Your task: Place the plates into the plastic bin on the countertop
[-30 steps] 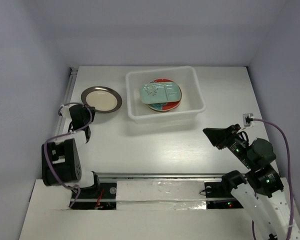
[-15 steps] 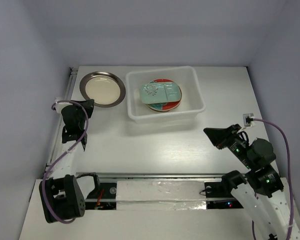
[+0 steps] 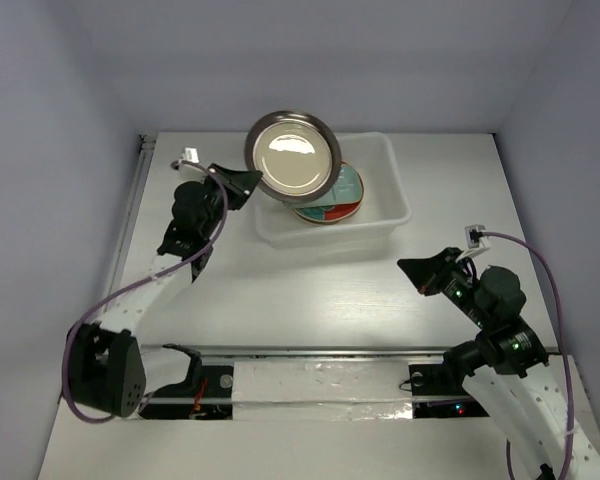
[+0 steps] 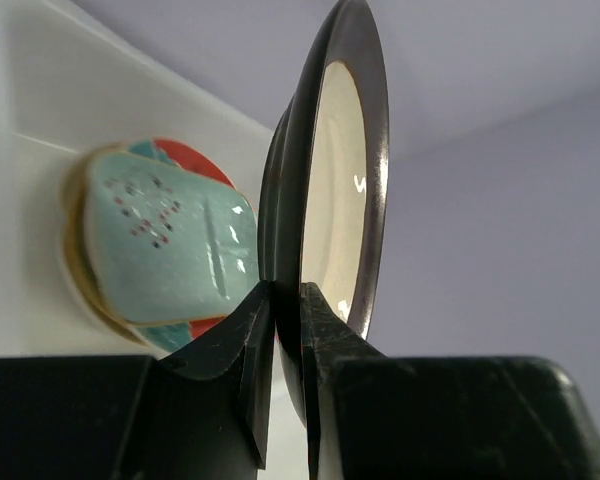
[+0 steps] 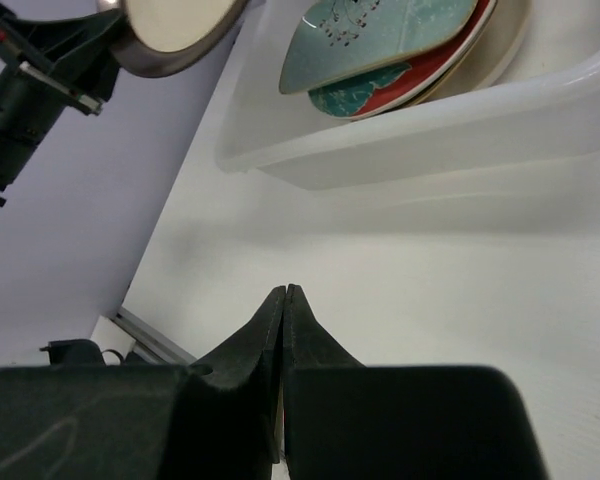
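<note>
The dark-rimmed plate (image 3: pixel 293 153) hung tilted in the upper middle of the top view, over the left end of the bin (image 3: pixel 400 205). Its rim was pinched between the fingers of the left pincer (image 3: pixel 252 186). Inside the bin, a pale green dish (image 4: pixel 165 250) lay on a red-and-teal plate (image 3: pixel 325 212). At lower right, the right pincer (image 3: pixel 412 268) hovered over the surface (image 3: pixel 310 285), fingers pressed together, holding nothing.
</note>
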Motion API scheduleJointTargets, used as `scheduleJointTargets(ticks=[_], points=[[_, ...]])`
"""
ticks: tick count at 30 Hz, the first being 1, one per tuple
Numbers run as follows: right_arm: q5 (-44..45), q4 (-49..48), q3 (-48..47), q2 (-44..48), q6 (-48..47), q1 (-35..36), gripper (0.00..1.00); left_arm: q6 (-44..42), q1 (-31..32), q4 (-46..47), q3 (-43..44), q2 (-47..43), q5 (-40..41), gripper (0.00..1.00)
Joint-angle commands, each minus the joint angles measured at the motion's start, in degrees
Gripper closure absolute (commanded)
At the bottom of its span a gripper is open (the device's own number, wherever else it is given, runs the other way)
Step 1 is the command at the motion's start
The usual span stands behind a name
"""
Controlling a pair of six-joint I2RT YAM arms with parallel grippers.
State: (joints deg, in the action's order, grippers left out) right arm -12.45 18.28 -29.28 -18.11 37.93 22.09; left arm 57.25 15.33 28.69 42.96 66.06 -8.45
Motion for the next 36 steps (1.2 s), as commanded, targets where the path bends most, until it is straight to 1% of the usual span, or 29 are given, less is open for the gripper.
scheduleJointTargets(ticks=[1, 3, 6, 10, 14, 18, 21, 23, 25, 26, 27, 29, 30, 31, 32, 33, 36], points=[[-0.5, -4.3, -1.3, 0.4, 0.3, -0.2, 1.0, 1.9, 4.4, 15.9, 6.0, 5.6, -1.5, 1.0], [-0.1, -3.6, -1.7, 1.0, 0.2, -0.2, 1.0, 2.7, 5.6, 17.4, 9.0, 11.0, -2.2, 1.0], [0.4, -1.7, -2.0, 2.2, 0.0, -0.2, 1.0, 2.8, 7.3, 17.6, 12.6, 16.4, -1.9, 1.0], [0.8, 0.3, -2.1, 3.6, -0.1, -0.2, 1.0, 2.5, 8.9, 18.2, 14.7, 20.2, -1.1, 1.0], [0.8, 0.8, -2.2, 3.7, -0.3, -0.2, 1.0, 1.5, 8.9, 17.3, 16.0, 22.8, -0.3, 1.0], [0.7, 0.7, -2.0, 3.4, -0.4, -0.2, 1.0, -0.6, 8.9, 14.1, 16.8, 25.2, 1.2, 1.0], [1.1, 1.0, -2.2, 3.4, -0.5, -0.2, 1.0, -5.6, 8.9, 7.7, 19.3, 26.7, 3.3, 0.99], [1.4, 1.1, -2.3, 3.4, -0.6, -0.2, 1.0, -7.3, 8.9, 5.8, 19.7, 27.1, 5.1, 0.91], [1.5, 1.0, -2.3, 3.1, -0.8, -0.2, 0.99, -8.6, 8.9, 4.1, 19.0, 27.1, 6.5, 0.81], [1.6, 1.0, -2.4, 3.1, -0.8, -0.2, 0.99, -9.0, 8.9, 3.9, 19.0, 26.9, 7.0, 0.81], [1.6, 1.0, -2.3, 2.9, -0.8, -0.2, 0.99, -9.3, 8.9, 3.7, 18.5, 26.6, 7.4, 0.72], [1.6, 1.1, -2.5, 2.6, -1.1, -0.2, 0.99, -10.3, 8.9, 3.6, 18.1, 26.2, 7.9, 0.61], [1.8, 1.2, -2.7, 2.6, -1.2, -0.2, 0.98, -10.8, 8.9, 3.2, 18.1, 25.7, 7.9, 0.5], [1.9, 1.5, -3.1, 2.5, -1.5, -0.2, 0.97, -11.3, 8.9, 2.8, 18.2, 25.3, 7.9, 0.45], [2.5, 1.8, -3.4, 2.4, -1.6, -0.2, 0.96, -12.4, 8.9, 2.3, 18.3, 25.0, 9.6, 0.41], [2.9, 2.0, -3.7, 2.4, -1.7, -0.2, 0.94, -13.0, 8.9, 0.8, 18.9, 23.8, 10.2, 0.34], [4.4, 3.2, -5.1, 2.2, -2.4, -0.2, 0.87, -15.9, 8.9, -2.0, 20.1, 20.4, 12.2, 0.26]])
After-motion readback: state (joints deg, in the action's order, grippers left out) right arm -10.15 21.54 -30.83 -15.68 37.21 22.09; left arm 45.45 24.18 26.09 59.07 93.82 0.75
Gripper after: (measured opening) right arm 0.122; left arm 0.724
